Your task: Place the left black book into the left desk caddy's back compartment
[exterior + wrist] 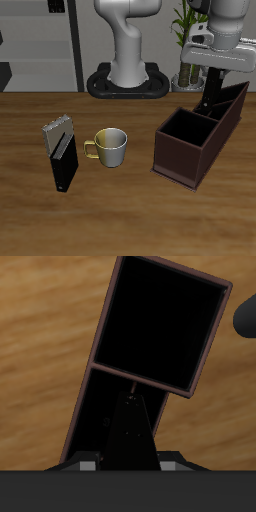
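The left desk caddy (190, 145) is a dark brown open-topped box with a black inside. My gripper (213, 80) hangs over its far end, shut on the left black book (213, 98). The slim book hangs upright, its lower end still above the back compartment (228, 105). In the wrist view the book (130, 426) runs from my gripper (128, 461) over the back compartment (105, 416), with the large square section (155, 326) beyond it. The book does not yet touch the compartment's floor.
A second black book with a pale speckled top (62, 155) stands beside a yellowish mug (110, 147), well away from the caddy. The robot's base (128, 80) and a potted plant (185, 45) stand at the back.
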Tool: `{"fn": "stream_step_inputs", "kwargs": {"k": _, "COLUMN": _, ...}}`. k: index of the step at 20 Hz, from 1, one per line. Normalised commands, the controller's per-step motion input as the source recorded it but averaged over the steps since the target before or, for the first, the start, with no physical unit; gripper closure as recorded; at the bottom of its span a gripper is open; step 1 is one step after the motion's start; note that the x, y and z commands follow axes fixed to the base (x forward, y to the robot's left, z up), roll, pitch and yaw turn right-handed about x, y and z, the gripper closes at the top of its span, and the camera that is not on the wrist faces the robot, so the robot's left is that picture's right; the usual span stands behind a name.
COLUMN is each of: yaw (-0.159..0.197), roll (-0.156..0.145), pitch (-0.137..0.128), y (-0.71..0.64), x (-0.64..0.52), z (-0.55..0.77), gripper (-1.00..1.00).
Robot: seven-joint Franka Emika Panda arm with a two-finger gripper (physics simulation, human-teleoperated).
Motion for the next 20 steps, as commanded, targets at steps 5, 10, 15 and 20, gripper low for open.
{"fn": "stream_step_inputs", "kwargs": {"k": 5, "yaw": -0.016, "roll": 0.007, "pitch": 0.018, "y": 0.02, "x": 0.17, "z": -0.08, "gripper": 1.00}}
{"fn": "stream_step_inputs", "kwargs": {"k": 10, "yaw": -0.030, "roll": 0.000, "pitch": 0.027, "y": 0.01, "x": 0.17, "z": -0.16, "gripper": 1.00}}
{"fn": "stream_step_inputs", "kwargs": {"k": 15, "yaw": -0.024, "roll": 0.026, "pitch": 0.035, "y": 0.11, "x": 0.05, "z": -0.23, "gripper": 1.00}}
{"fn": "stream_step_inputs", "kwargs": {"k": 20, "yaw": -0.010, "roll": 0.036, "pitch": -0.003, "y": 0.11, "x": -0.06, "z": -0.11, "gripper": 1.00}}
